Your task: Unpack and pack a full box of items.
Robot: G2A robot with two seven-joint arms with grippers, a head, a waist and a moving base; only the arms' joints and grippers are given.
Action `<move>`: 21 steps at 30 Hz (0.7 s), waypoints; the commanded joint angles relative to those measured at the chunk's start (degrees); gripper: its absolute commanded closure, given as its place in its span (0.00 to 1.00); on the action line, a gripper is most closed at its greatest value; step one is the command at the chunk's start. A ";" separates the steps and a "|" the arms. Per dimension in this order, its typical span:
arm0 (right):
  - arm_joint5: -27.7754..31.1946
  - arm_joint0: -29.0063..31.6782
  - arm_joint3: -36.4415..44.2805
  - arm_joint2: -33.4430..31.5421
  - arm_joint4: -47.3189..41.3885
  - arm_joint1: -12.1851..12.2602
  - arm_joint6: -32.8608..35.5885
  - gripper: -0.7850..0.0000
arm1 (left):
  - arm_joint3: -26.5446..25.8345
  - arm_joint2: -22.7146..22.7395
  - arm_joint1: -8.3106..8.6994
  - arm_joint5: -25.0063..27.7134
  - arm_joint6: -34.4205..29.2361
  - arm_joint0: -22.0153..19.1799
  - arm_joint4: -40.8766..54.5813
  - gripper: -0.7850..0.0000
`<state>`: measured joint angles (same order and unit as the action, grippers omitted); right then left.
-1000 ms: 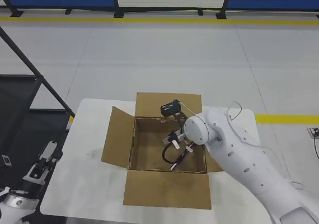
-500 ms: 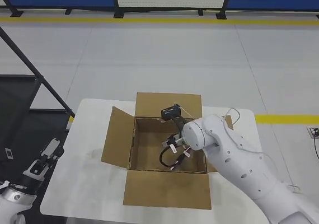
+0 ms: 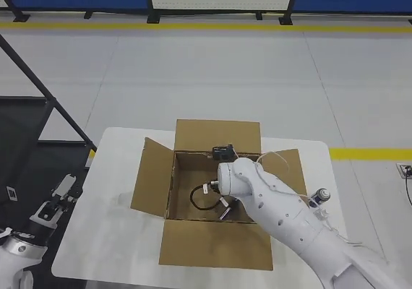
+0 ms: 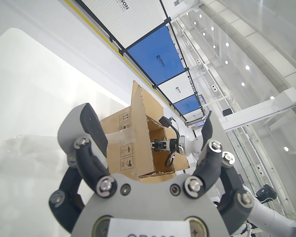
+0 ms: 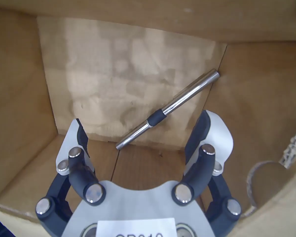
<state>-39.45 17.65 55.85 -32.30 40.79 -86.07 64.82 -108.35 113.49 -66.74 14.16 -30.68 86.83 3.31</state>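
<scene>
Right claw [image 5: 141, 120]: spread, holding nothing, positioned inside the open brown cardboard box [image 5: 17, 94]. Just beyond its tips the slim polished metal rod with a black band [image 5: 177, 102] lies flat on the box floor. The rod's long axis runs diagonally to the line between the jaws, so a wrist turn is probably needed before closing. Left claw [image 4: 148, 122]: spread, empty, near the white desk [image 3: 119, 217] edge, well apart from the box.

The cardboard box [image 5: 19, 75] is matt, the metal rod [image 5: 187, 95] glossy and smooth.
</scene>
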 commanded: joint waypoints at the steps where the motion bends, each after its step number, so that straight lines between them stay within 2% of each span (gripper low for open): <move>1: -0.37 -0.71 -2.91 0.03 -3.53 -0.97 -0.34 0.00 | 0.37 -0.01 0.06 -0.14 0.15 -0.20 0.10 0.00; 3: -0.46 -1.18 -5.06 -0.17 -6.34 -1.66 -0.44 0.00 | 0.85 0.02 0.14 -0.43 0.34 -0.43 0.15 0.00; 5: 0.24 -2.09 -5.06 0.97 -5.53 -2.08 0.26 0.00 | 1.21 -0.03 0.22 -0.65 0.46 -0.69 0.16 0.00; 16: 0.24 -2.09 -5.06 0.97 -5.53 -2.08 0.26 0.00 | 0.69 -1.46 0.52 -1.16 1.17 -1.16 -1.05 0.00; 21: -0.15 0.87 -4.51 -0.26 -5.46 -1.95 -4.47 0.00 | 0.68 -1.67 0.58 -0.99 1.82 -0.63 -1.02 0.00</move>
<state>-38.88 18.03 51.15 -32.41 35.16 -88.04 60.93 -107.64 111.82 -66.16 13.19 -29.01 86.10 2.21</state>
